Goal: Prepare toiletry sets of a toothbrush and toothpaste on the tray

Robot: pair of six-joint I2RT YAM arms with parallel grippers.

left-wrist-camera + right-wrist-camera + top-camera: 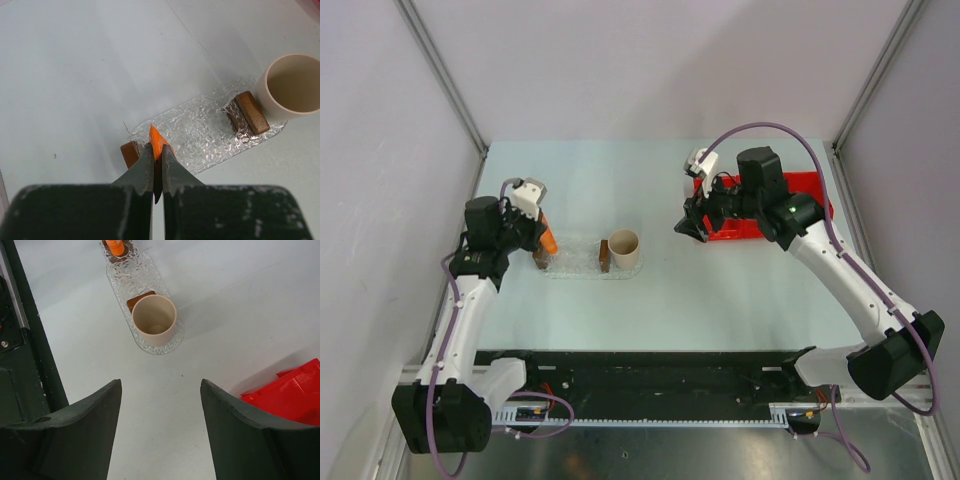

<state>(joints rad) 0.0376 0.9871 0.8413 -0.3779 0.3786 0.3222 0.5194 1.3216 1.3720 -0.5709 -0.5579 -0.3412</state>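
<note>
While our left gripper point(157, 159) pinches the orange toothpaste point(156, 139), the tube's tip points away from the fingers at the left end of the tray point(200, 132), just beside the brown block point(130, 152) there. Its long axis runs across the gripper, tilted down toward the tray rather than flat along it. We cannot tell whether it touches. Our right gripper point(160, 405), spread and empty, hangs well to the tray's right, near the red bin point(292, 392), so the left arm is nearer.

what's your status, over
Left gripper shut on orange toothpaste, over tray end. Right gripper open, empty, near red bin. Beige cup stands on tray's other end.
</note>
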